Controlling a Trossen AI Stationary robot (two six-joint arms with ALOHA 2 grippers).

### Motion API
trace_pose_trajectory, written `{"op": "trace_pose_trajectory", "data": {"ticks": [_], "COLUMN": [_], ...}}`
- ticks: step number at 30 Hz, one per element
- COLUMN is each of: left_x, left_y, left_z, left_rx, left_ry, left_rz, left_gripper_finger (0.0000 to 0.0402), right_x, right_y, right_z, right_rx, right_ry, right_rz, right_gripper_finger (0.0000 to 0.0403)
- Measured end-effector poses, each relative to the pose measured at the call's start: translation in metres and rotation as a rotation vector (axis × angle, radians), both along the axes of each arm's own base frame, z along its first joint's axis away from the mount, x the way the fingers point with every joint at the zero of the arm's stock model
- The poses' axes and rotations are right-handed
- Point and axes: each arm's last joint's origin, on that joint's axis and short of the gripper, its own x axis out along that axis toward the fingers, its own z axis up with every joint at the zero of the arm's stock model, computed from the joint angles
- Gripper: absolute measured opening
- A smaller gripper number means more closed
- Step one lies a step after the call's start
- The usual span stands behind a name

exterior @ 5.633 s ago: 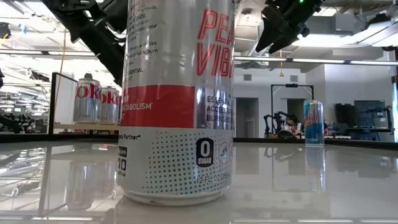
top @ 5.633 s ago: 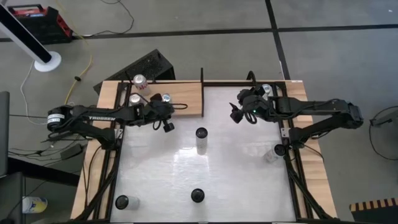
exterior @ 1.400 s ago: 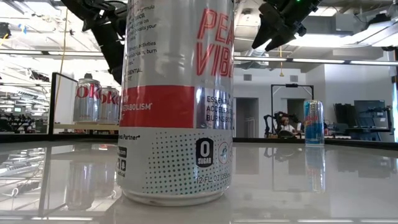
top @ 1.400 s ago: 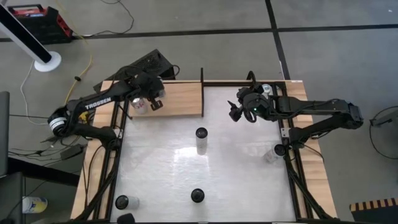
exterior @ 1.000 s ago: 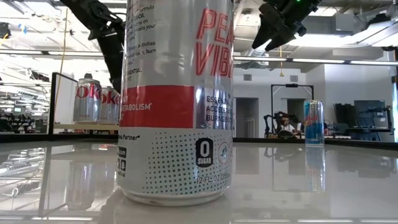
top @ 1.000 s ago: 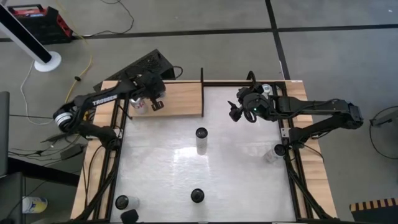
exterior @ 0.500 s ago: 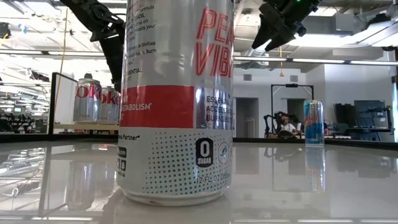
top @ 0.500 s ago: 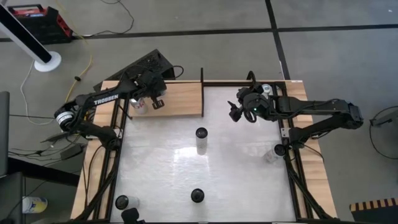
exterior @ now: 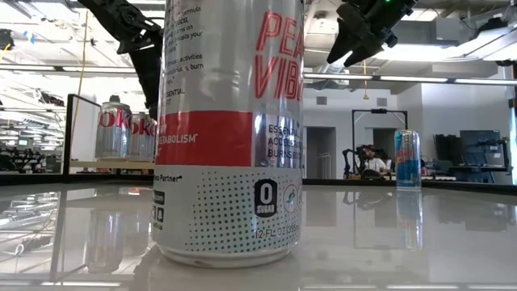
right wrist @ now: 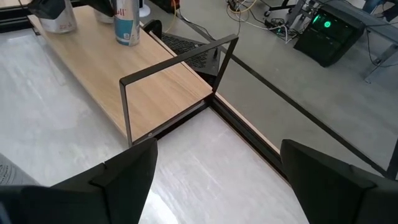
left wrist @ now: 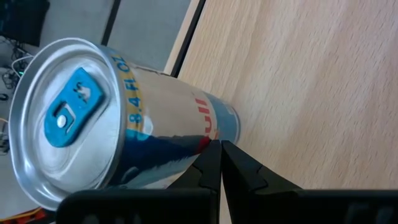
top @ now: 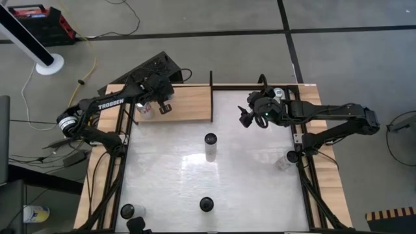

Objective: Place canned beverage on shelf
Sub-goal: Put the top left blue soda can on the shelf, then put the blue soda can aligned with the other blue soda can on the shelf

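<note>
The shelf (top: 192, 103) is a light-wood board at the table's far left. A blue and silver can (left wrist: 124, 124) stands upright on its base on the shelf (left wrist: 311, 93), also visible as the blue can (right wrist: 127, 25) in the right wrist view. My left gripper (left wrist: 219, 149) is shut, with its tips beside the lower side of this can; from above, the left gripper (top: 161, 106) hangs over the shelf and hides most of the can. A silver can (top: 145, 110) stands beside it. My right gripper (top: 247, 118) hovers open above the table's far right, holding nothing. My left gripper's shut fingertips (left wrist: 211, 155) stand right at the blue can's side wall (left wrist: 186, 134), slanting down from above. I cannot tell whether they touch the can or stop just short of it. The can stands upright on the shelf.
A thin black frame (right wrist: 180, 56) rises at the shelf's right end. Loose cans stand on the white tabletop: a tall one at the centre (top: 210, 146), one near the front (top: 207, 204), one front left (top: 128, 211), one at the right edge (top: 283, 159).
</note>
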Motion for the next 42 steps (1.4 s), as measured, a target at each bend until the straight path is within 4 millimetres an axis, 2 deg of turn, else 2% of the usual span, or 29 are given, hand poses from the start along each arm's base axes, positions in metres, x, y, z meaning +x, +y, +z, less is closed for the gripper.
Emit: {"op": "trace_pose_trajectory", "data": {"ticks": [17,26,31,35,38,42], "left_x": [0.002,0.016,0.026,0.025,0.011,-0.024], "left_y": [0.000,-0.022,-0.041,-0.069,-0.095,-0.128], "left_z": [0.001,0.003,0.023,0.050,0.074,0.107], "left_rx": [0.018,-0.007,-0.003,0.018,0.020,0.027], "left_ry": [-0.008,0.040,0.058,-0.058,-0.180,-0.392], "left_rz": [-0.012,-0.098,-0.119,-0.198,-0.243,-0.287], "left_gripper_finger": [0.0000,0.0000,0.0000,0.0000,0.0000,0.0000], "right_x": [0.000,-0.001,-0.002,-0.003,-0.004,-0.005], "right_y": [0.000,-0.003,-0.008,-0.011,-0.011,-0.012], "right_z": [0.000,0.000,-0.001,-0.001,-0.002,-0.004], "right_rx": [0.000,0.002,0.004,0.005,0.008,0.011], "right_ry": [0.000,0.003,0.010,0.013,0.031,0.049], "right_rz": [0.001,-0.010,-0.032,-0.043,-0.047,-0.049], "right_gripper_finger": [0.0363,0.0363,0.0363,0.0363,0.0363,0.0363]}}
